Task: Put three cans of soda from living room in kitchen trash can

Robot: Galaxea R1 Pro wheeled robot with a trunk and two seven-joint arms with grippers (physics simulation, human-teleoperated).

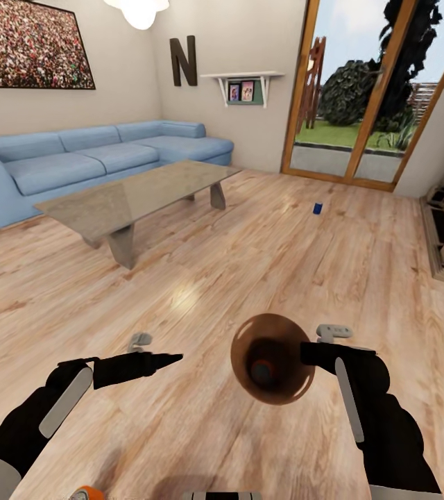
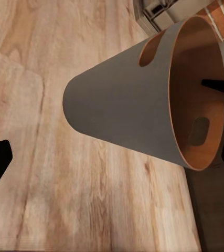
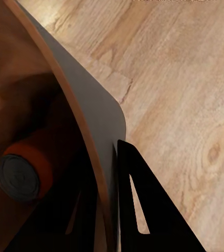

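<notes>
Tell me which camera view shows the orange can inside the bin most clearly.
The right wrist view: the orange can lies large inside the bin, its grey end facing the camera, beside the right gripper clamped on the rim. The head view shows it small and dim at the bottom. In the left wrist view I cannot make it out.

A single large dark letter "N" (image 1: 183, 61) hangs on the beige wall, just left of the small white shelf (image 1: 242, 76). The two small framed pictures on that shelf are too small to read, and the cans and the bin carry no legible label or brand.
</notes>
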